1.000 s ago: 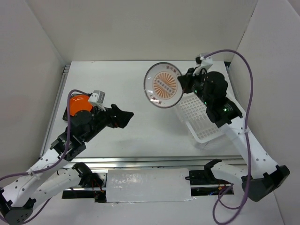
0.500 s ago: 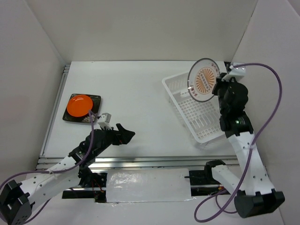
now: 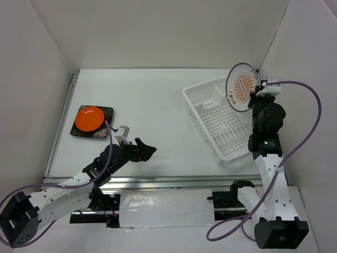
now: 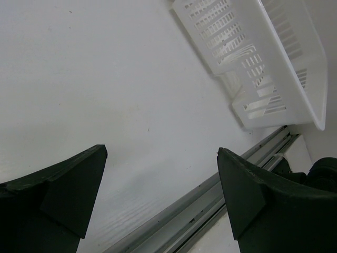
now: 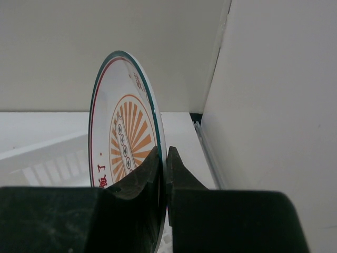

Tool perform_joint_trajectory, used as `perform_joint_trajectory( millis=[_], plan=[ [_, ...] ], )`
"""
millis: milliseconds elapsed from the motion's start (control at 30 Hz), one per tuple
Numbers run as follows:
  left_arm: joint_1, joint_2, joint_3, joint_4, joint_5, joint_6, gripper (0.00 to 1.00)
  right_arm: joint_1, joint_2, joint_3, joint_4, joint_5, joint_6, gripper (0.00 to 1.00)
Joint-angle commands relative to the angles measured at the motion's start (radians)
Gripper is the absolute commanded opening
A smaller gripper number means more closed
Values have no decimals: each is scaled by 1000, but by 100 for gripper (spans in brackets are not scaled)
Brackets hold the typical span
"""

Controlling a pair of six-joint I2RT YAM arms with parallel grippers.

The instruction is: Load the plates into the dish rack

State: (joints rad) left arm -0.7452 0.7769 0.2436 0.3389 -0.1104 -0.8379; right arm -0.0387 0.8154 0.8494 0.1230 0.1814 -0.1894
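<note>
White desk (image 3: 158, 100), rack (image 3: 221, 132) at three o'clock: right fingers (image 5: 138, 182) clamp sunburst plate (image 3: 244, 88) above it, left fingers (image 4: 68, 184) apart; next, probably lowering it edgewise.

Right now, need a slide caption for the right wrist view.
Right fingers pinch the sunburst plate upright by its rim, dish rack behind at left.

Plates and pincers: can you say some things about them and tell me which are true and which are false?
1. The right pincer grips the sunburst plate by its rim. True.
2. The sunburst plate lies flat in the dish rack. False: it is held up on edge.
3. The left pincer holds the orange plate. False: it is open and empty.
4. The orange plate sits on the dark square plate. True.
</note>
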Motion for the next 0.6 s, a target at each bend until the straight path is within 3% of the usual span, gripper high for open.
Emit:
perform_joint_trajectory(
  millis=[0,200,333,567],
  plan=[
    [-6,5,-1,92,12,19,99,-38,-1,11,168,-81,-67,0],
    [-9,-53,6,74,31,26,99,-301,-2,-64,165,-428,-68,0],
    [-11,-93,0,55,25,26,100,-371,40,-62,57,-607,-145,0],
    [-16,-134,-15,29,-5,22,99,-395,122,-17,-144,-642,-307,0]
  ],
)
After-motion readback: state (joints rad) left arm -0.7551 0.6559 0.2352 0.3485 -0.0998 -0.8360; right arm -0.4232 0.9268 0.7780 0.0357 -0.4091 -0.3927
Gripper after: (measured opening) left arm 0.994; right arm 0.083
